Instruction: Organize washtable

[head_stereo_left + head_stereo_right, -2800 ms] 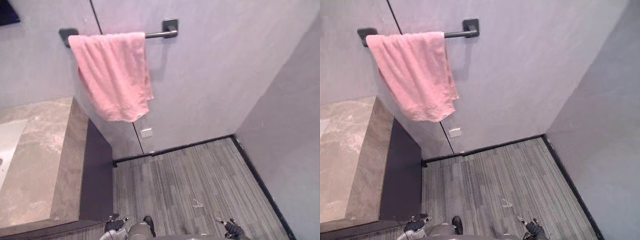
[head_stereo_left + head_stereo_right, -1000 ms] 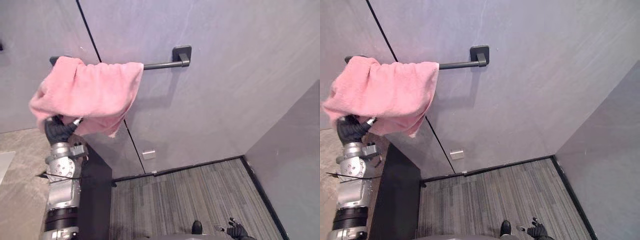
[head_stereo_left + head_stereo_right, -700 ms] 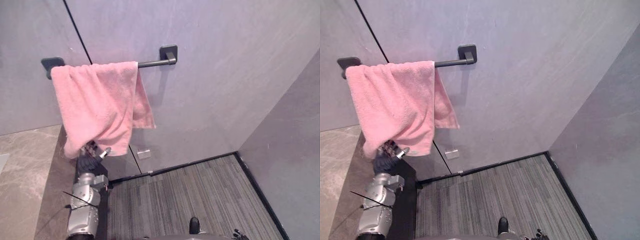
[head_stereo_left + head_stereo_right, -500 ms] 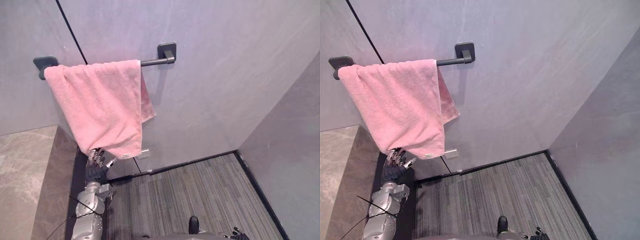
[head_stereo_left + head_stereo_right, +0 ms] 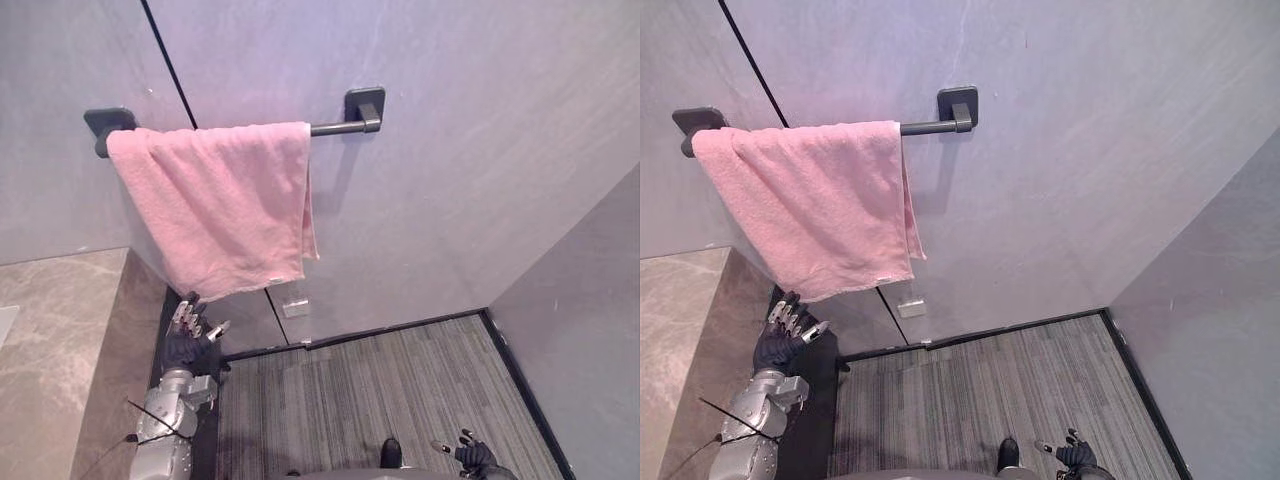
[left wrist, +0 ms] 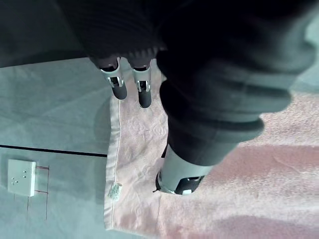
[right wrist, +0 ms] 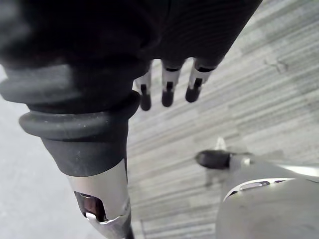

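Observation:
A pink towel (image 5: 220,205) hangs spread over a dark towel bar (image 5: 335,128) on the grey wall, one back fold showing at its right edge. My left hand (image 5: 185,345) is raised just under the towel's lower edge, open, with straight fingers (image 6: 119,85) apart from the cloth. In the left wrist view the towel (image 6: 239,174) and its small label lie beyond the thumb. My right hand (image 5: 470,457) hangs low at the bottom right over the floor, its fingers (image 7: 167,93) relaxed and holding nothing.
A marble washtable top (image 5: 50,340) runs along the left, with a dark side panel (image 5: 165,310) below its end. A white wall socket (image 5: 293,308) sits under the towel. Grey striped floor (image 5: 380,380) reaches the right wall.
The left hand had the towel's lower edge bunched up near the bar, brought it down and let it go. The towel now hangs flat; the hand is free beneath it. The camera shifted.

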`<state>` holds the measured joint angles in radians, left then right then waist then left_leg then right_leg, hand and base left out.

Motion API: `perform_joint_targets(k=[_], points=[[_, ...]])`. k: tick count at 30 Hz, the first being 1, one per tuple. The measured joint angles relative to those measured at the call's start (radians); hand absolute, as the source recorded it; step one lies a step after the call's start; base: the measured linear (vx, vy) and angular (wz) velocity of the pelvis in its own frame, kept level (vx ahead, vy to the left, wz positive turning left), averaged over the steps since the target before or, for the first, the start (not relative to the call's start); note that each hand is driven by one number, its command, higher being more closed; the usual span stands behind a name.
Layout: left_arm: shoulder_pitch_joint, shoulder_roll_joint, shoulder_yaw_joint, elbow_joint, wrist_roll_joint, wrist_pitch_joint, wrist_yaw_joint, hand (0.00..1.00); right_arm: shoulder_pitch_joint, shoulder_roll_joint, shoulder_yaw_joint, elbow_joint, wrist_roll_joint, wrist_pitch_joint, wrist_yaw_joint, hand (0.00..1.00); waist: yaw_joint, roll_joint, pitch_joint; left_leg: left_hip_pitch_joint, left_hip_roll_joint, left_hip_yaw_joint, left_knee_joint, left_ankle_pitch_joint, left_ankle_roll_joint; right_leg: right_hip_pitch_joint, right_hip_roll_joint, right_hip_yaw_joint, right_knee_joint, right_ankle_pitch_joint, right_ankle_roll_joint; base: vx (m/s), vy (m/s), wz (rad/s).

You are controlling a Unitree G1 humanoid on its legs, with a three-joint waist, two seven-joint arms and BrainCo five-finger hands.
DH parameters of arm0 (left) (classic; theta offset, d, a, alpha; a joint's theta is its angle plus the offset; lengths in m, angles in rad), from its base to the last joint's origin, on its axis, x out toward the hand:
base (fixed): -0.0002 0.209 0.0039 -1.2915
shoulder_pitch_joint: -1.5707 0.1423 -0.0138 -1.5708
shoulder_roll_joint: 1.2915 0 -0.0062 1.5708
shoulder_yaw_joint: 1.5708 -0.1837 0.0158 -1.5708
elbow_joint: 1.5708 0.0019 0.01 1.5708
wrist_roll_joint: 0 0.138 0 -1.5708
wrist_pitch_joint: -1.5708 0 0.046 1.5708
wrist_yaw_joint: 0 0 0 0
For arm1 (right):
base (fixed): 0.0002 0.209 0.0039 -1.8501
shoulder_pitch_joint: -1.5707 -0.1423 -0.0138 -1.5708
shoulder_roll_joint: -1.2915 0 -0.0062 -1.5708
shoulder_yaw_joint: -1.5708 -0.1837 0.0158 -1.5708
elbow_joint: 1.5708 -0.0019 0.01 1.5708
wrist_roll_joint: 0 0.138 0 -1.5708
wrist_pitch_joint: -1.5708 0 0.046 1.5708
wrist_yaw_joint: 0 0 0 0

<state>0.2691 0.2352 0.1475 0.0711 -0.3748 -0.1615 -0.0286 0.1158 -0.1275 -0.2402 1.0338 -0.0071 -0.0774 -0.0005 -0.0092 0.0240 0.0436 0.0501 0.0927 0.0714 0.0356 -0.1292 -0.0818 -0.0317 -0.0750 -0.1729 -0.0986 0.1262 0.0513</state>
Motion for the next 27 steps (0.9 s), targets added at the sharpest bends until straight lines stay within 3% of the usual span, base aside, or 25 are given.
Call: perform_joint_targets(k=[8, 13, 16, 21, 25, 27], points=[[0.036, 0.008, 0.002, -0.150, -0.030, -0.002, -0.036, 0.00, 0.010, -0.001, 0.000, 0.002, -0.001, 0.010, 0.004, 0.00, -0.003, 0.015, 0.010, -0.005, 0.008, 0.005, -0.002, -0.002, 0.001, -0.006, 0.007, 0.007, 0.000, -0.001, 0.001, -0.06, -0.025, -0.02], [0.013, 0.027, 0.072, -0.279, -0.056, -0.031, -0.008, 0.00, 0.009, -0.012, 0.001, 0.007, -0.003, 0.009, 0.003, 0.00, -0.002, 0.019, 0.012, -0.005, 0.009, 0.001, -0.004, -0.001, 0.001, -0.006, 0.009, 0.005, 0.000, -0.001, 0.000, 0.00, 0.000, 0.00], [-0.015, 0.093, 0.137, -0.342, -0.056, -0.074, 0.011, 0.00, 0.007, -0.023, 0.003, 0.011, -0.003, 0.009, 0.004, 0.00, 0.001, 0.021, 0.012, -0.003, 0.008, 0.001, -0.003, -0.001, 0.001, -0.005, 0.009, 0.000, 0.000, -0.001, 0.000, 0.00, 0.000, 0.00], [-0.112, 0.133, 0.218, -0.348, -0.057, -0.132, 0.081, 0.00, 0.001, -0.034, 0.007, 0.012, -0.006, 0.008, 0.004, 0.00, 0.017, 0.021, 0.012, 0.003, 0.003, -0.010, -0.001, -0.001, 0.001, 0.007, 0.002, -0.013, 0.000, -0.001, 0.000, 0.00, 0.002, 0.07], [-0.144, 0.168, 0.222, -0.321, -0.057, -0.139, 0.117, 0.00, -0.007, -0.038, 0.025, 0.012, -0.025, 0.007, 0.004, 0.00, 0.024, 0.019, 0.012, 0.003, -0.003, -0.016, -0.002, 0.003, 0.006, 0.011, -0.003, -0.017, 0.000, -0.001, 0.000, -0.03, 0.007, 0.05], [-0.179, 0.222, 0.248, -0.233, -0.059, -0.140, 0.120, 0.00, -0.009, -0.043, 0.058, 0.011, -0.036, 0.006, 0.006, 0.00, 0.024, 0.019, 0.013, 0.003, -0.003, -0.016, -0.002, 0.005, 0.010, 0.011, -0.004, -0.017, -0.001, -0.001, 0.000, -0.06, -0.014, 0.01]])
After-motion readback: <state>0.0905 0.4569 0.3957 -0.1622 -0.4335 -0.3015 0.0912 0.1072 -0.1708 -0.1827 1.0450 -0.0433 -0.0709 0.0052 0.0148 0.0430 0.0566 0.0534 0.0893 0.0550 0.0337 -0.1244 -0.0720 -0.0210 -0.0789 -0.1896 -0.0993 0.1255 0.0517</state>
